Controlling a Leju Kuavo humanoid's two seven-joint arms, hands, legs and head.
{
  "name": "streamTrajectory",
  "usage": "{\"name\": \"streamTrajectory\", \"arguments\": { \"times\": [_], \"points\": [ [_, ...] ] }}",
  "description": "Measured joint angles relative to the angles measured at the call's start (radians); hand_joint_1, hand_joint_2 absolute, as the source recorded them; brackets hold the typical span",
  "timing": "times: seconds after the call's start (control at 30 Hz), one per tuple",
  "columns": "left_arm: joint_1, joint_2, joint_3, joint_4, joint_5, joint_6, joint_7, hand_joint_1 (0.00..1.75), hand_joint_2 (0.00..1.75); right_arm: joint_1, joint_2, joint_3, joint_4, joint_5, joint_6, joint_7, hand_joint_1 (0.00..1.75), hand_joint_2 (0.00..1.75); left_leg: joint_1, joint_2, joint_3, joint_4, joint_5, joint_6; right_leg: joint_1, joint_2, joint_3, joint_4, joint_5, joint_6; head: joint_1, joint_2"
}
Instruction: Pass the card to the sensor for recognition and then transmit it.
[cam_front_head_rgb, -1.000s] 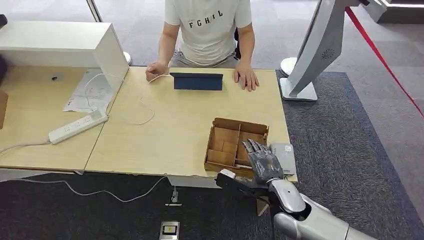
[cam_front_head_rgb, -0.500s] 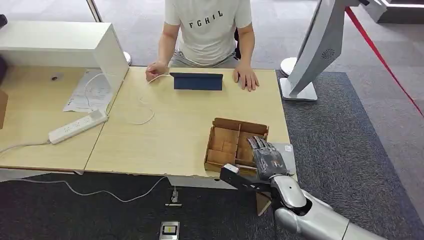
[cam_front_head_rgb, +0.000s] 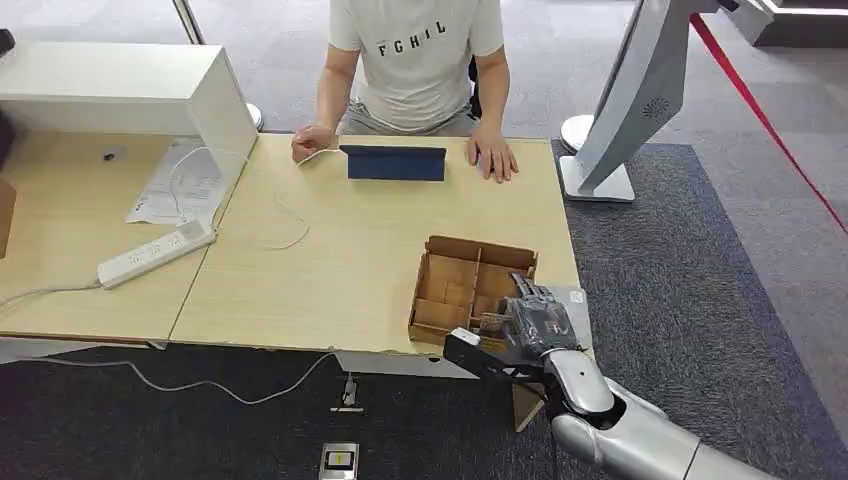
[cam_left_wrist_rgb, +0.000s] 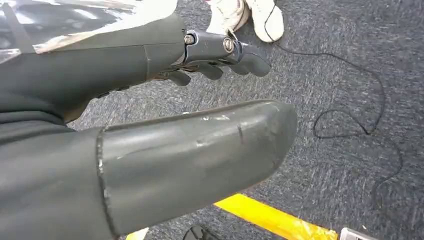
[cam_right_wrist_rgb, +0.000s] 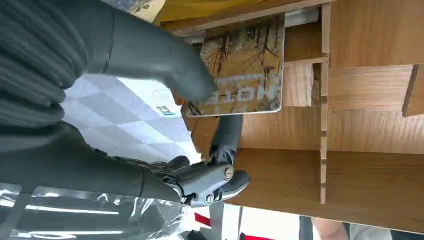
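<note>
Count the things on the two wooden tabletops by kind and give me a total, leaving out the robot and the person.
Brown cardboard divider box: 1
Brown printed card, in the right hand: 1
Grey flat sensor pad: 1
Dark blue folded tablet case: 1
White power strip: 1
White paper sheet: 1
White box-shaped cabinet: 1
Total: 7

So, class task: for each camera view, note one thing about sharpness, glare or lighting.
Head view: evenly lit, table sharp, soft shadows. Left wrist view: left hand close and soft, with a sheen along it. Right wrist view: card lettering readable, thumb blurred, glare on the plastic wrap.
</note>
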Motion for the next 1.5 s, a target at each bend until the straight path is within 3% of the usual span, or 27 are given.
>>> {"name": "streamTrajectory", "arguments": {
  "times": [1.1,1.5],
  "points": [
    [0.0,-0.001,0.0,0.0,-0.011,0.013,0.01,0.0,0.0,-0.001,0.021,0.003,0.0,0.008,0.011,-0.026,1.75,1.75,0.0,0.0,0.0,0.0,0.0,0.0,0.0,0.0,0.0,0.0,0.0,0.0,0.0,0.0],
    [0.0,-0.002,0.0,0.0,-0.027,0.002,0.01,0.0,0.0,-0.001,0.028,0.01,0.01,0.035,-0.039,-0.035,1.75,1.75,0.0,0.0,0.0,0.0,0.0,0.0,0.0,0.0,0.0,0.0,0.0,0.0,0.0,0.0]
  ]
}}
